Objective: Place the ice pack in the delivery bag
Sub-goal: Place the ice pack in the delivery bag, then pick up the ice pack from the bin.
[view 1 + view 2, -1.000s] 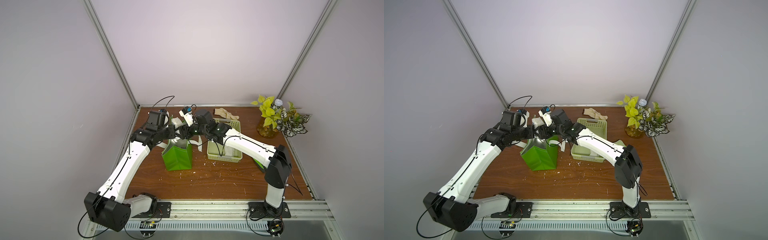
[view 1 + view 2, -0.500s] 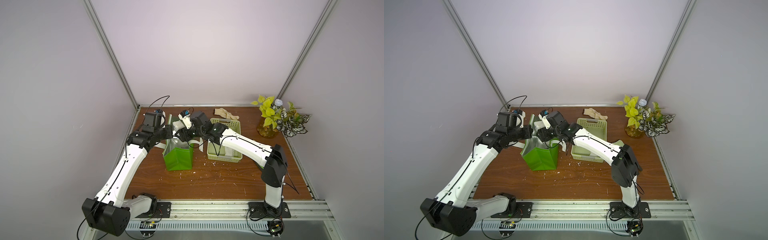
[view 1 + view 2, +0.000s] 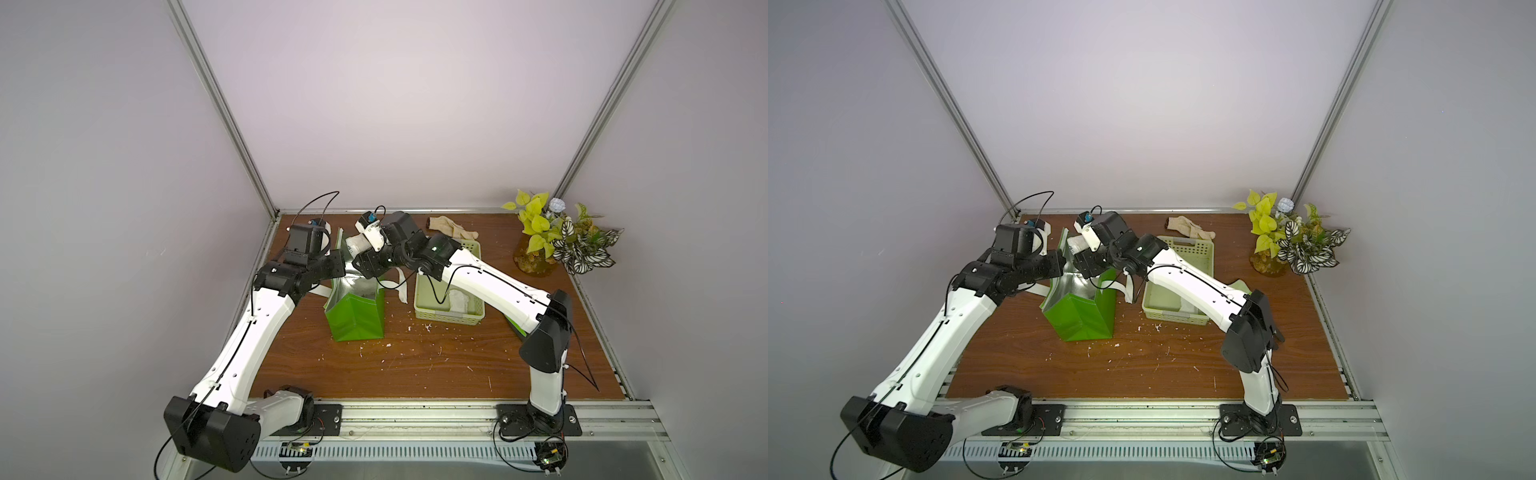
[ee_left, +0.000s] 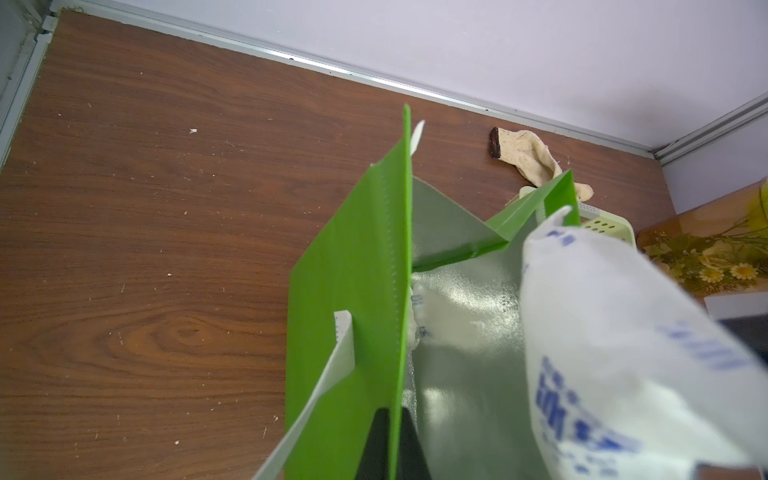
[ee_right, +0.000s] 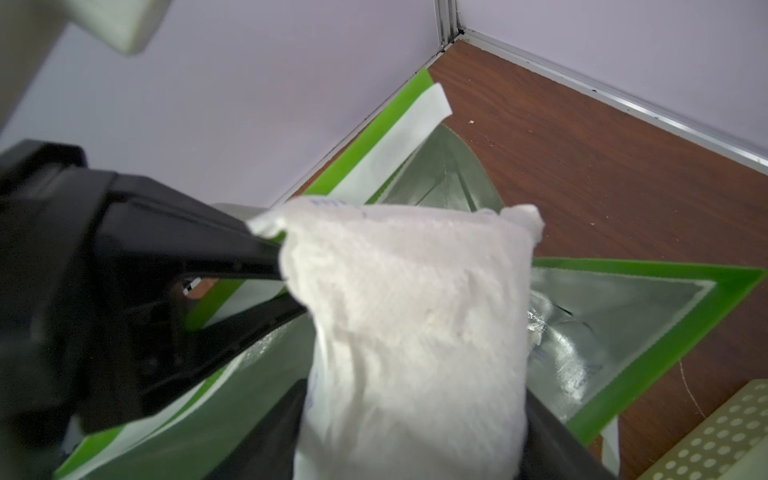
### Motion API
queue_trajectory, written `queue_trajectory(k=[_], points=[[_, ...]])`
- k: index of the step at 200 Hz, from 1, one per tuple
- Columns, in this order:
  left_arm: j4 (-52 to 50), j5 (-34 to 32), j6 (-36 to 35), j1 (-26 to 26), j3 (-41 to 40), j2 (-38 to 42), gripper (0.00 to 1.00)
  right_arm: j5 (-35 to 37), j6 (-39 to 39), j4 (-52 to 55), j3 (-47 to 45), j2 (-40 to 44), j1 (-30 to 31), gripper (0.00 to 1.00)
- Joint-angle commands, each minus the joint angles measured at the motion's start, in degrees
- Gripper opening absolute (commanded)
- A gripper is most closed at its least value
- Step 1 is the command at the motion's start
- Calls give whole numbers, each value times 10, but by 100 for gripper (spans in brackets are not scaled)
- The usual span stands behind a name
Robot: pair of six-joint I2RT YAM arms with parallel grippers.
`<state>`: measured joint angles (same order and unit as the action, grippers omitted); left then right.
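- The white soft ice pack with blue print is carried in the air above the open mouth of the bag and has not yet been lowered into it.
- It is clamped at 1 end between the black jaws of the right gripper, so that its free end points towards the opening.
- The bright green rectangular delivery bag with silver foil lining is stood upright on the table, mouth up.
- 1 side wall of the bag is pinched by the closed left gripper, probably so that the mouth is kept spread and the light bag is not tipped.
- A white patch is seen low inside the foil; whether it is a reflection or another pack cannot be told.
- Counted: 1 ice pack held, 1 bag, 2 white strap handles hanging outside the walls.
- Beside the bag, 1 pale green perforated plastic basket is set, with 1 white pouch lying in it.
- Further off, 1 beige knitted glove and 1 potted plant are left untouched on the brown wooden table.
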<state>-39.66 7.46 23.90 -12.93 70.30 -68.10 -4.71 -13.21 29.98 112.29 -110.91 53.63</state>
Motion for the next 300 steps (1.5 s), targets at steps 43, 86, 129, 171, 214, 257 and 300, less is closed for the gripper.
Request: queue_trajectory(k=[43, 86, 129, 171, 214, 257, 300], points=[[-1, 10, -8, 7, 2, 1, 0, 9, 41, 8, 38, 30, 3, 83], [-1, 15, -11, 7, 3, 4, 0, 45, 72, 68, -40, 134, -45, 83], [-1, 19, -12, 7, 3, 7, 0, 91, 74, 128, -224, 226, -148, 83], [-1, 19, -14, 7, 2, 12, 0, 135, 16, 132, -365, 243, -195, 84], [-1, 17, -16, 7, 1, 11, 0, 153, -53, 87, -443, 196, -192, 84], [-1, 16, -16, 8, -1, 13, 0, 146, -76, 65, -440, 129, -192, 85], [-1, 16, -17, 7, -1, 13, 0, 165, -86, 62, -450, 90, -192, 85]])
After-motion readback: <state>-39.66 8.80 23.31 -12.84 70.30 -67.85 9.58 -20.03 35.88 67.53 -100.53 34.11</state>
